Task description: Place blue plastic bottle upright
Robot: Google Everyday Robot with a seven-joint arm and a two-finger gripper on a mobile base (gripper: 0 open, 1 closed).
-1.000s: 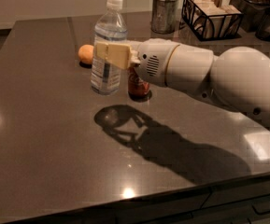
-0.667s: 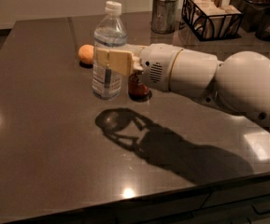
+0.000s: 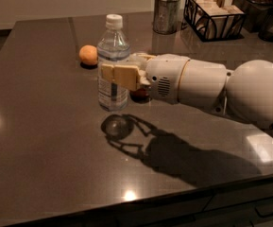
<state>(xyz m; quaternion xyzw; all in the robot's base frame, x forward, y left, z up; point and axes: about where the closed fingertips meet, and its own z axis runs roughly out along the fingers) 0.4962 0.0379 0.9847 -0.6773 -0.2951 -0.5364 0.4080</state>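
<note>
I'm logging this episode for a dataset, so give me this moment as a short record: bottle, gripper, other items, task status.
bottle: blue plastic bottle, upright, white cap on top
gripper: gripper, reaching in from the right, fingers on either side of the bottle's middle
bottle base: just above the table
nearby: orange left of bottle; red object mostly hidden behind gripper
far edge: metal cup, wire basket
task status: bottle vertical, not yet released

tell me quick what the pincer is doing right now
Pincer: closed on the blue plastic bottle at mid-body, bottle upright just above the table.
</note>
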